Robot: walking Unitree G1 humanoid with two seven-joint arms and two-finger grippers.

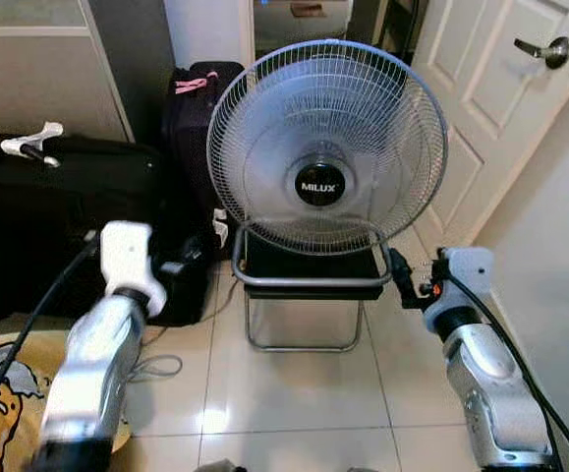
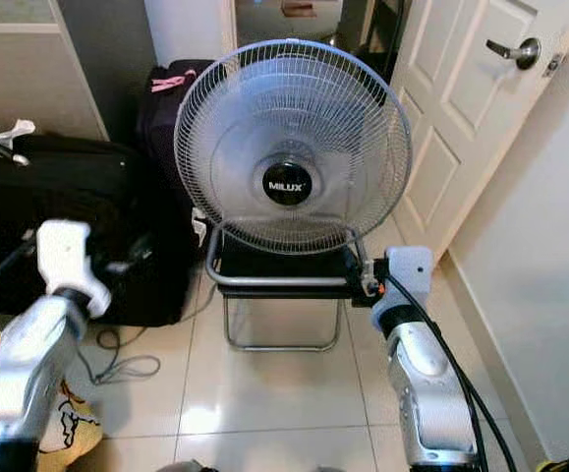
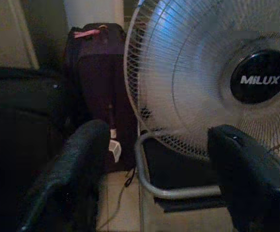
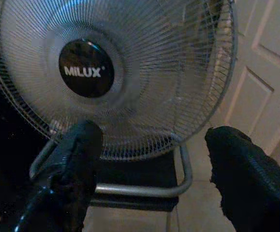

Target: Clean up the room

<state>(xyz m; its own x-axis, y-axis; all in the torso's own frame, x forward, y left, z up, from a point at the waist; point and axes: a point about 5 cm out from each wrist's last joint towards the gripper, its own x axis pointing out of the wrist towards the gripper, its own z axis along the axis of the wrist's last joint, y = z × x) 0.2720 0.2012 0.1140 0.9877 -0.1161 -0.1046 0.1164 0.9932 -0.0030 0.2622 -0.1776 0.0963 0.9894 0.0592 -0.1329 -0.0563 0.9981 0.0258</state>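
The round grey wire-caged fan (image 1: 326, 147), badged MILUX, stands on a low black seat with a silver tube frame (image 1: 309, 280), centred ahead on the tiled floor. The left gripper (image 3: 154, 159) sits well to the left of the frame, the right gripper (image 4: 149, 159) at its right corner; both are spread wide and hold nothing. The frame's front bar runs left to right between them (the right arm nearer). Contact with the frame cannot be confirmed. A black suitcase (image 1: 58, 221) lies to the left.

2 silver forearms, white wrist housings, black cables; left gripper (image 3: 154, 169) and right gripper (image 4: 154, 169): long black textured fingers.
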